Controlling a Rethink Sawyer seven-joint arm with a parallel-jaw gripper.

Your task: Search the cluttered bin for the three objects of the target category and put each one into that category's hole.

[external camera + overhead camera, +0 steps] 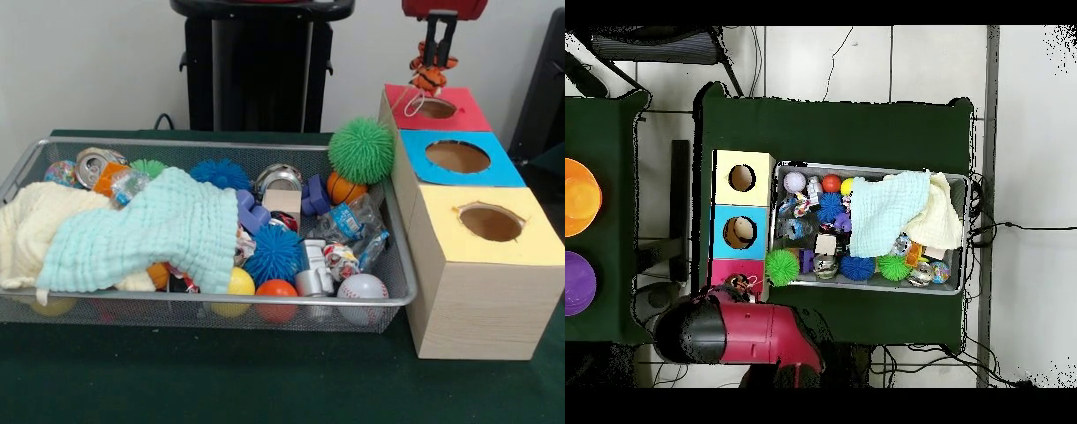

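Note:
My gripper (433,60) hangs at the top right, shut on the orange toy with black stripes (431,78). It holds the toy just above the round hole (435,108) in the red top of the wooden box. In the overhead view the red arm (735,330) reaches over that red top, and the toy (743,286) shows at its tip. The wire-mesh bin (221,300) lies left of the box and is full of clutter. It also shows in the overhead view (865,168). No brown or pale yellow toy shows; they may be under the cloths.
A light blue cloth (150,230) and a cream cloth (31,225) cover the bin's left half. A green spiky ball (361,150), a blue spiky ball (274,253) and a baseball (362,287) lie in it. The blue-topped hole (457,156) and yellow-topped hole (491,223) are nearer.

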